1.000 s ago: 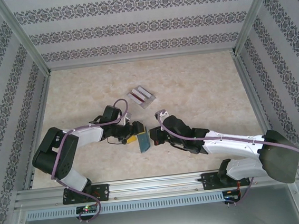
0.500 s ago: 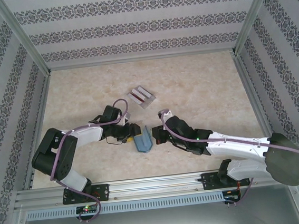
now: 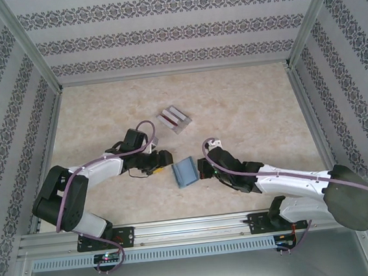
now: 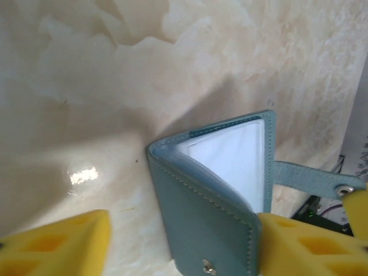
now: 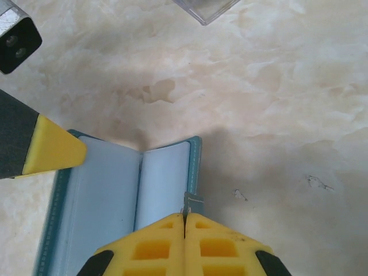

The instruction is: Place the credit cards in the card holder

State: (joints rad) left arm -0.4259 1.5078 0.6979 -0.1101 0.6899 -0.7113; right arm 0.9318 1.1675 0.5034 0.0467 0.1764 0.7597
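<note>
card holder [image 3: 186, 172]: was tilted, now partly open between both arms | right fingers [image 5: 184, 247]: clamped on its edge | left fingers [image 3: 166, 158]: half-open, gripping nothing | ready for credit cards [image 3: 174, 119]

The wallet [image 3: 186, 172], nearly edge-on a second ago, now stands partly open, shifted slightly rightward below the cards [image 3: 174, 119]. The right tool [image 3: 202, 169], pinching its edge, has drawn back the same way, farther from the cards.
</note>
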